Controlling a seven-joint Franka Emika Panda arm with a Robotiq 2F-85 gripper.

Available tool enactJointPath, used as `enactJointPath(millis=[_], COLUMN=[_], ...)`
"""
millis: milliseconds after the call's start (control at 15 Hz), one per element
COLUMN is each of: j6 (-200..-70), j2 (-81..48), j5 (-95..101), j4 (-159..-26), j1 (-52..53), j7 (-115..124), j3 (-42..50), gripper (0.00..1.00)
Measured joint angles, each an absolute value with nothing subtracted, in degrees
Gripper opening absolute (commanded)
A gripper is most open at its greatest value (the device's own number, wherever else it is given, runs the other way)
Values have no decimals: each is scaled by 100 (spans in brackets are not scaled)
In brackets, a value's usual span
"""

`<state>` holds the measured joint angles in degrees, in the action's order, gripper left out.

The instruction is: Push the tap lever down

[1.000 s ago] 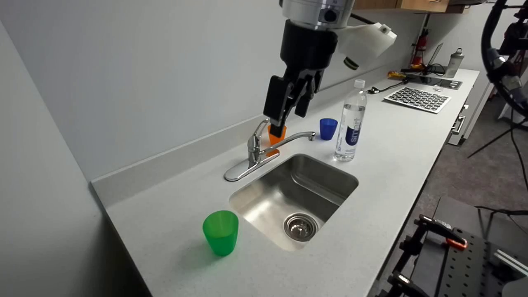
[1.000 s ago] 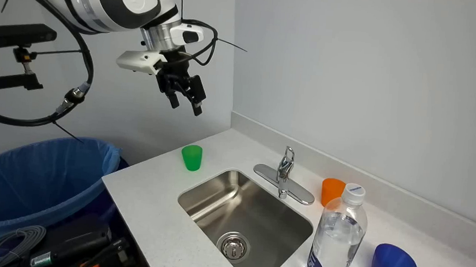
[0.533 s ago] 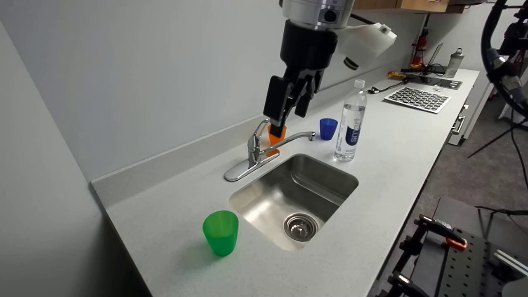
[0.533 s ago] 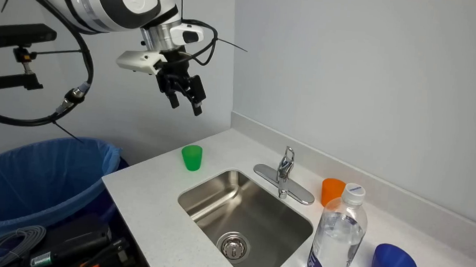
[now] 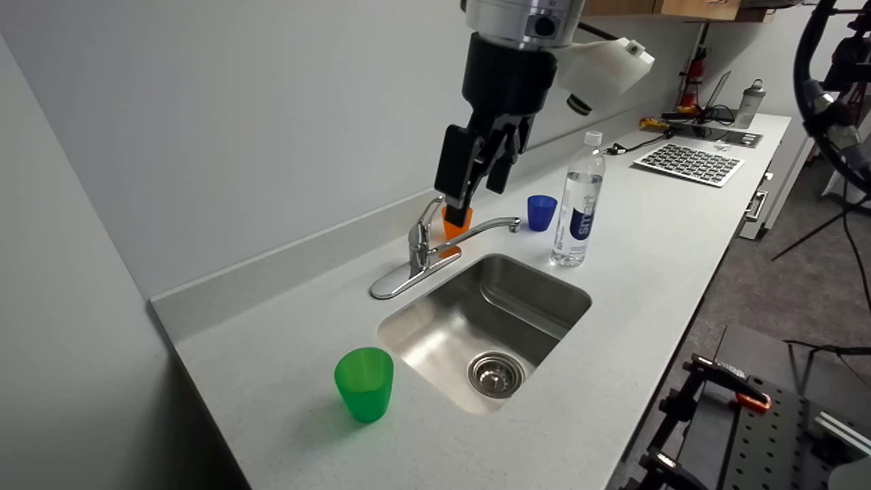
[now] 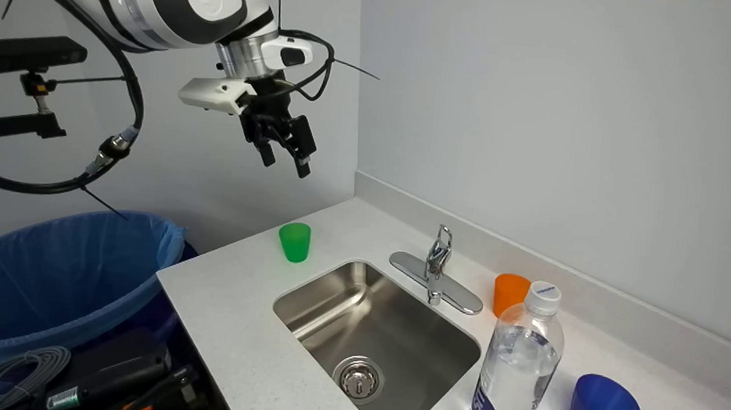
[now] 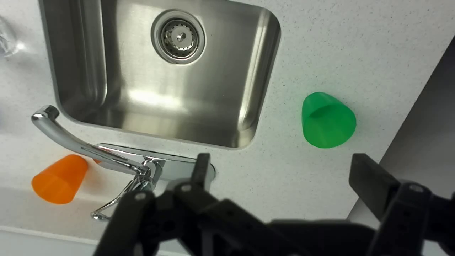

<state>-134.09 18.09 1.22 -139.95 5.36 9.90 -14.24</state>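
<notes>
The tap lever (image 6: 440,251) is a slim chrome loop on top of the small faucet body, tilted up toward the wall. It also shows in an exterior view (image 5: 429,211), where its tip lies beside the gripper's near finger in the picture, and in the wrist view (image 7: 117,200), left of the jaws. The longer chrome spout (image 5: 480,229) reaches over the sink (image 6: 393,355). My gripper (image 6: 286,165) is open and empty, high above the counter and apart from the lever. In the wrist view the fingers (image 7: 280,160) stand wide apart, and the left one covers part of the faucet's base plate.
A green cup (image 6: 294,242) stands near the counter's end. An orange cup (image 6: 510,294) stands beside the faucet. A water bottle (image 5: 577,211) and a blue cup (image 5: 541,213) stand farther along the counter. The wall (image 5: 272,136) rises behind the faucet.
</notes>
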Motion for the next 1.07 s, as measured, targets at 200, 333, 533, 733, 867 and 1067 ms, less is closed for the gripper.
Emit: enactJointPath(millis=[200,333,533,733,867,1067], j6=[-13409,-13409,-13409,-13409,-13409,-13409], j2=[1809,1809,1804,1778,1745,1639], j5=[122,122,122,122,122,122], j4=[-13995,-13995,-13995,-13992,-13972,-13873], j1=[536,536,536,536,536,536], j7=[990,990,990,990,990,991], j3=[-1424,-1424,-1415,-1409,-1406,-1387], gripper=[100,100,100,100,100,100])
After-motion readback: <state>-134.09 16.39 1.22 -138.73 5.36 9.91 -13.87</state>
